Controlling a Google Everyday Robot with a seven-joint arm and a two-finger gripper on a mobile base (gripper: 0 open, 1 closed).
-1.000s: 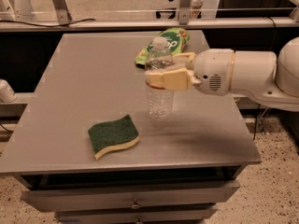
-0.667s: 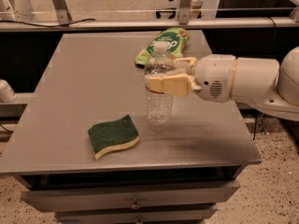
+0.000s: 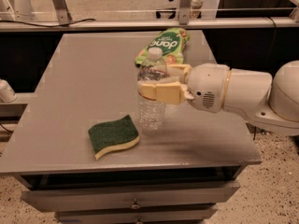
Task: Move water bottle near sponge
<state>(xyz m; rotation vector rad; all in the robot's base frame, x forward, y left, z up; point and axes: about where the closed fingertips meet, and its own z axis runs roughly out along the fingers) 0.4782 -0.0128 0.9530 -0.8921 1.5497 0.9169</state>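
Observation:
The water bottle (image 3: 152, 108) is clear and ribbed with a white cap. It stands upright near the middle of the grey table (image 3: 84, 78). My gripper (image 3: 156, 85) reaches in from the right and is shut on the bottle around its upper half, where its cream fingers (image 3: 161, 93) hide the label. The sponge (image 3: 113, 136), dark green over pale yellow, lies flat just left of and in front of the bottle, a small gap apart.
A glossy light-green snack pouch (image 3: 164, 45) lies at the back of the table behind the bottle. My white arm (image 3: 233, 94) crosses the table's right side. Drawers (image 3: 135, 200) sit under the table's front edge. A metal rail (image 3: 140, 23) runs behind.
The gripper and the bottle have shifted slightly left and toward the front, closer to the sponge. The sponge and pouch have not moved.

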